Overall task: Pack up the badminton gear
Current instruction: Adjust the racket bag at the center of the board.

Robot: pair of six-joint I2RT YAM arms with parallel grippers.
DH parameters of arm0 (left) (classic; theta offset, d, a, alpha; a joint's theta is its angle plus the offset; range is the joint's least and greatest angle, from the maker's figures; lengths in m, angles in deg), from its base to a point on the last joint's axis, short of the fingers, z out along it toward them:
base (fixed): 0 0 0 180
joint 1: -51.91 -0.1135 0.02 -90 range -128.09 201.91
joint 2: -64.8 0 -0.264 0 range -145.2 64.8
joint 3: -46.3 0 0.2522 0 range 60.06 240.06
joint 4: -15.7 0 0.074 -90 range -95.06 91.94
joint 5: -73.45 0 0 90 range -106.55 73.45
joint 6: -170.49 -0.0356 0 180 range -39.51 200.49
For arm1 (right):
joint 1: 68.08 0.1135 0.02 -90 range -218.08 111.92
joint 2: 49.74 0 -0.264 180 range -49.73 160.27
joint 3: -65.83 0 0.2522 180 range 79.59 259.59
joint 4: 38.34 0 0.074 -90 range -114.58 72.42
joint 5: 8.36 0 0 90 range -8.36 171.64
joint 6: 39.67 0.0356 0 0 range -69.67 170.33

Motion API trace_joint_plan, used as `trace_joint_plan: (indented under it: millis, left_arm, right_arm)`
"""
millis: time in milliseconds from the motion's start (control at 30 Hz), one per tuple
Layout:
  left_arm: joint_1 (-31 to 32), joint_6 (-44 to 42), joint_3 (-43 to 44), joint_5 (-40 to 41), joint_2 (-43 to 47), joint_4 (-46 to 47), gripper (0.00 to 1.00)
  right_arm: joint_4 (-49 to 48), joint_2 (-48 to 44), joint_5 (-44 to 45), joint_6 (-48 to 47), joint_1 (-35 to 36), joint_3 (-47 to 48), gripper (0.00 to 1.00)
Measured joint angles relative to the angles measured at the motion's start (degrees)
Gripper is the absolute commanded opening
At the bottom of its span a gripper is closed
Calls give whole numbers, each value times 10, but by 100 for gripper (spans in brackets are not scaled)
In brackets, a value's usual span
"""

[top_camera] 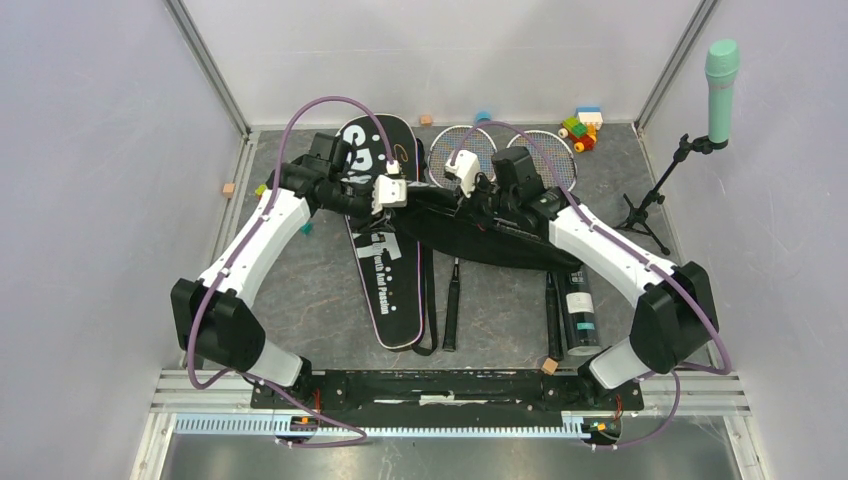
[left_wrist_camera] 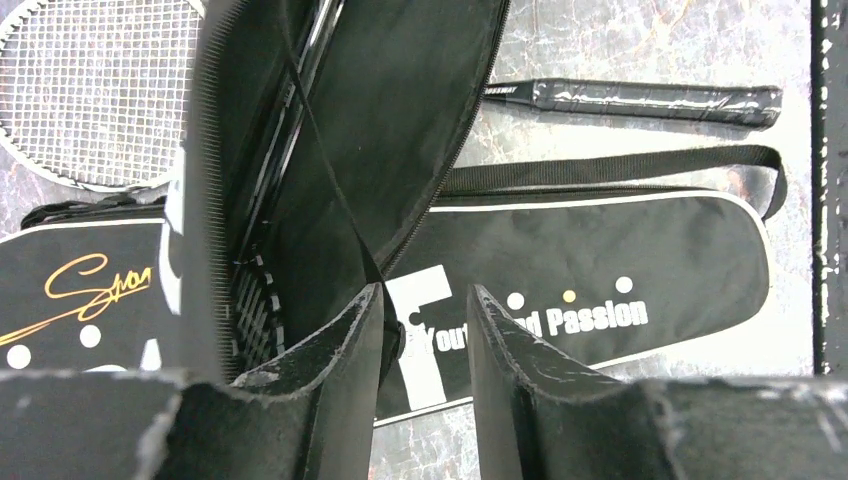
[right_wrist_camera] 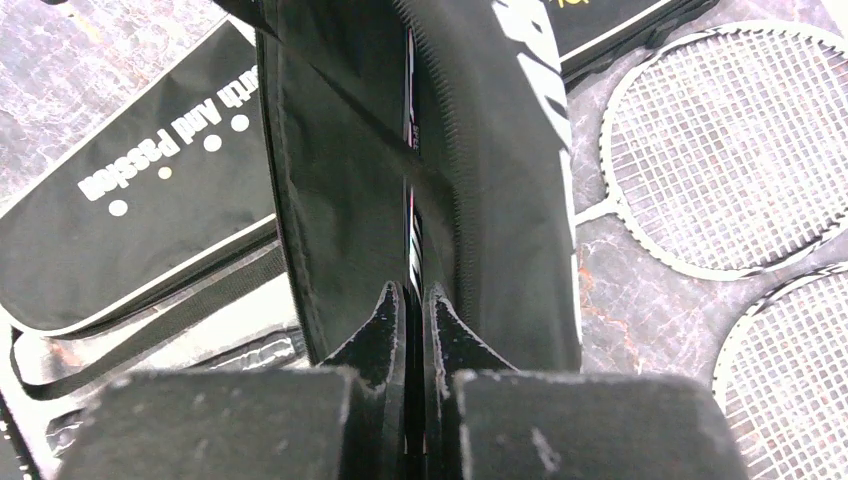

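Jaws of my left claw (left_wrist_camera: 427,297) stand parted on nothing, the open bag (left_wrist_camera: 400,120) just touching one finger at its tip. My right claw (right_wrist_camera: 410,300) pinches tight the shaft of a racket inside that bag. I'd grip firm and level there so the racket stays steady.

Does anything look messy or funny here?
Yes. The black bag slants crookedly across the other bag. A racket inside it is pinched by the right gripper, while the left gripper stands open beside it. Toy blocks lie scattered near the rackets.
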Motion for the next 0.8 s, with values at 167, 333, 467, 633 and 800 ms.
trace_joint_plan:
  millis: [167, 333, 467, 633, 800]
  left_arm:
    - [2, 48, -6, -2, -1, 38, 63]
    - [3, 111, -55, 37, 0, 140, 95]
    - [7, 122, -84, 80, 0, 183, 95]
    - [12, 134, -88, 104, 0, 223, 57]
    - [12, 148, -86, 101, -2, 229, 2]
  right_arm:
    - [4, 3, -21, 18, -2, 0, 0]
    - [0, 7, -41, 31, -3, -2, 0]
    - [-13, 10, -51, 39, -3, -11, 0]
    - [-23, 12, -63, 46, -4, -18, 0]
    - [-34, 12, -68, 48, -4, -30, 0]
